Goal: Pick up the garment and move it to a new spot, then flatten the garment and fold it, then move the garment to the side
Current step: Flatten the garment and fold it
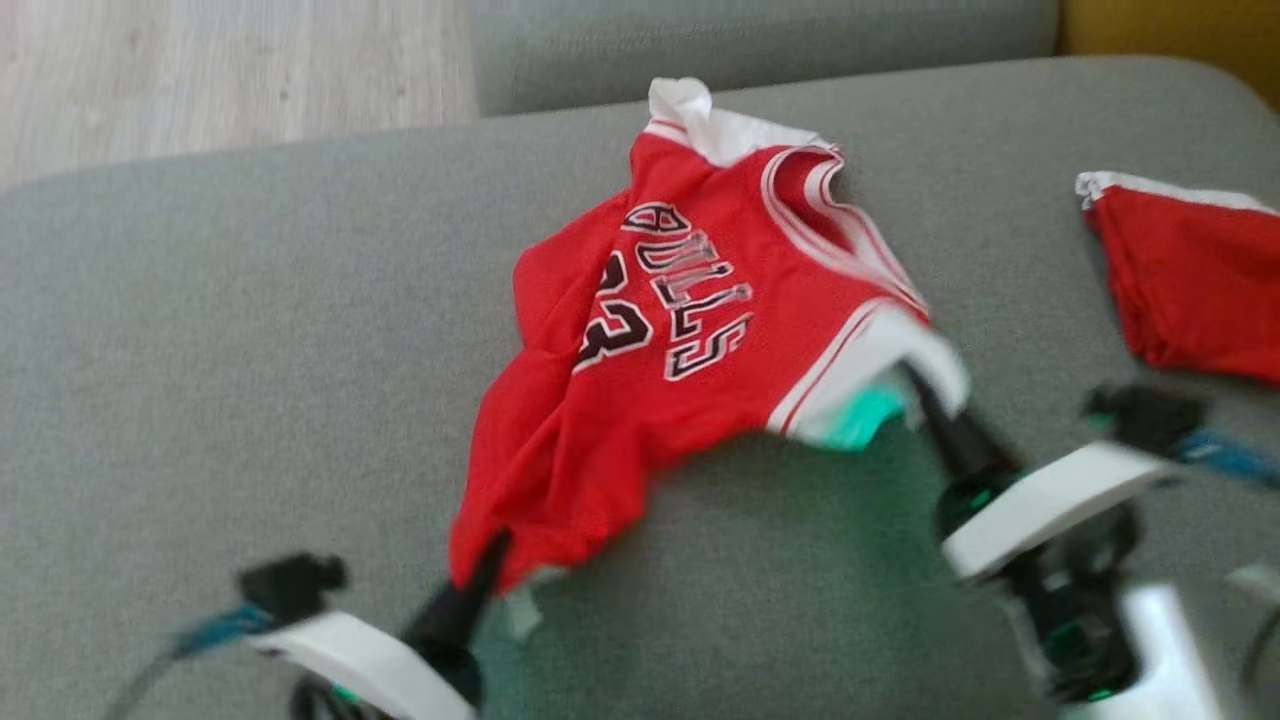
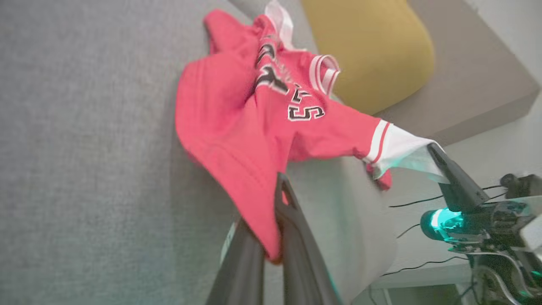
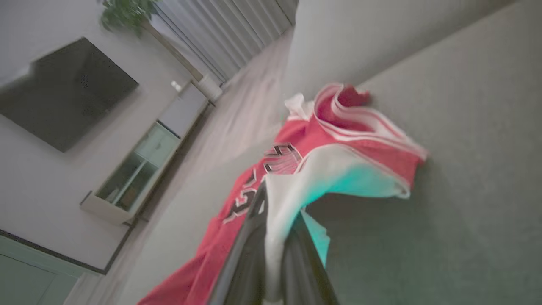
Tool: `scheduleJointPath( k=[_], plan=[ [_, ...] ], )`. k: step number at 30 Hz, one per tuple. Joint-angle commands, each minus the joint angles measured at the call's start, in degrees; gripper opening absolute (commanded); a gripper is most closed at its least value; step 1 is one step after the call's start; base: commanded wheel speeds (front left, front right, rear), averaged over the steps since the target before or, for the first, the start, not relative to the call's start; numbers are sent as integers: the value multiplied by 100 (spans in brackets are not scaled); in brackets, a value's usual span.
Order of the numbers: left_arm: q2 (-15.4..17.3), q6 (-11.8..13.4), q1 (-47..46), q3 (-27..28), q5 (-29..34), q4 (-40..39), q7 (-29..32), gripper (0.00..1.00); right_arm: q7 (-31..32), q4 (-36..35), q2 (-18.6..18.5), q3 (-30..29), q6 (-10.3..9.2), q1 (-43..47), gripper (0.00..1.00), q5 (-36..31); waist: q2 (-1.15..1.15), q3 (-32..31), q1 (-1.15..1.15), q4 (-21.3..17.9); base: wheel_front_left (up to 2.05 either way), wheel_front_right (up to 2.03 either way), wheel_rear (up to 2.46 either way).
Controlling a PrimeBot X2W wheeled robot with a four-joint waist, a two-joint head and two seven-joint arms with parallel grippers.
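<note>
Pickup underway: the left hand [image 1: 492,555] and right hand [image 1: 915,385] are each clamped on an edge of the crumpled jersey [image 1: 690,330], partly raised off the sofa [image 1: 200,350]; relocating, flattening, folding and setting aside remain.

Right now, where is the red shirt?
In the head view, the red shirt is mid-frame over the grey cushion, gripped by the left claw and right claw.

red cloth [image 1: 1190,280] cut off at right edge, jersey [image 1: 680,330] lettering blurred
</note>
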Motion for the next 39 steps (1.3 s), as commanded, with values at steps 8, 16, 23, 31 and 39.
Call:
scheduleJointPath(
  k=[8,16,23,31,39],
  plan=[
    [645,692,-354,1371,-1595,-2961,889,0,1619,-2569,-46,-1944,41,-863,0,1039,0,-505,0,-110,0,0,0],
    [765,1819,-1198,1589,-2504,-4382,1765,0,2568,-2961,-13,-2798,41,-2324,0,1499,0,-669,0,-111,0,0,0],
    [711,3077,-2690,1616,-3119,-4656,2388,0,3311,-2368,-12,-3067,41,-3942,0,1072,0,-414,0,-21,0,0,0],
    [991,2971,-4707,1384,-2226,-2632,2177,0,2898,-782,-11,-2758,41,-5366,0,151,0,1121,0,291,0,0,0],
    [646,1588,-7430,1092,-717,481,350,0,880,1120,-11,-2125,41,-7352,0,-385,0,2386,0,454,0,0,0]
  ],
)
